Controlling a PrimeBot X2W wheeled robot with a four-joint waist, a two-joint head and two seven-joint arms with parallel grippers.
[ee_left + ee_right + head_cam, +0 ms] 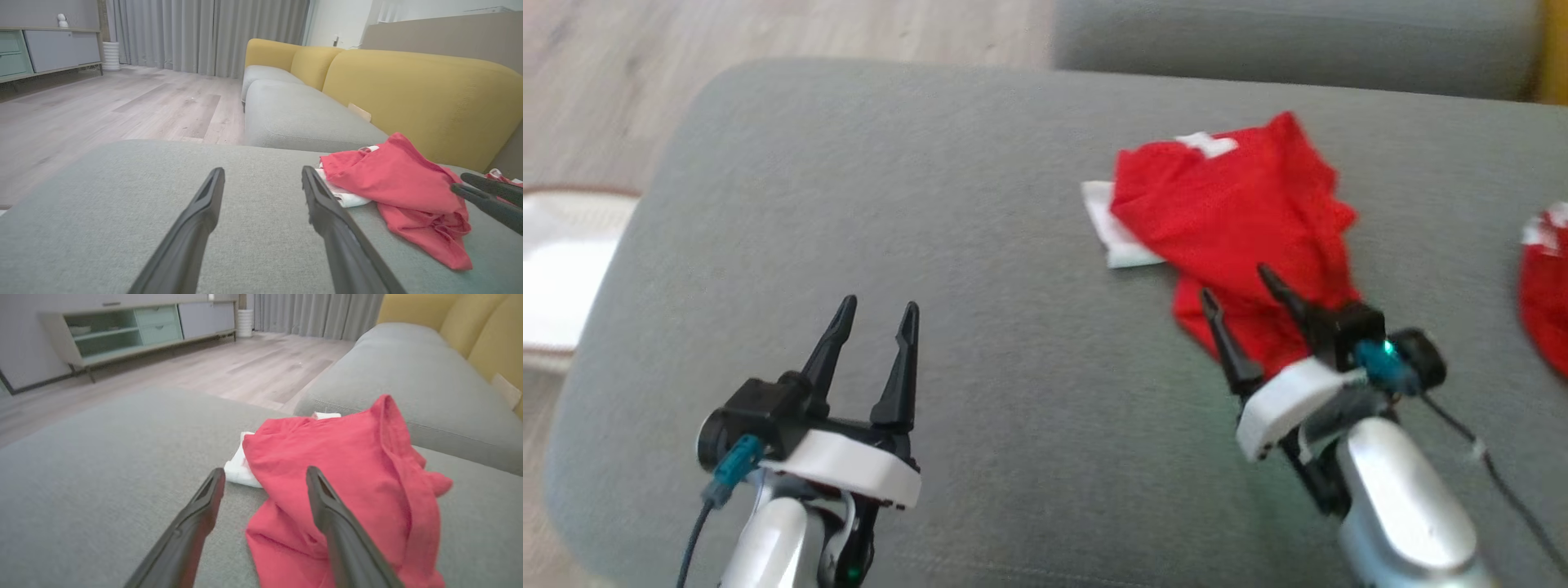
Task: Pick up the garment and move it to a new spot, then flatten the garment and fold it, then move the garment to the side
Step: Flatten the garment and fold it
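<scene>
A: garment [1233, 220] state?
B: Red, bunched in a loose heap, not flat. A white sleeve pokes out from under its left side, and there's a small white patch at the far edge.
A: Where?
B: On the grey seat cushion [890, 204], right of centre in the head view, toward the far edge. A ridge of fabric stands up at the far side. A narrower red tail trails toward the near side.
A: Lettering?
B: Can't tell, it's hidden in the folds.

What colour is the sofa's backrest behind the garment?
Yellow; the backrest behind the garment shows best in the left wrist view.
</scene>
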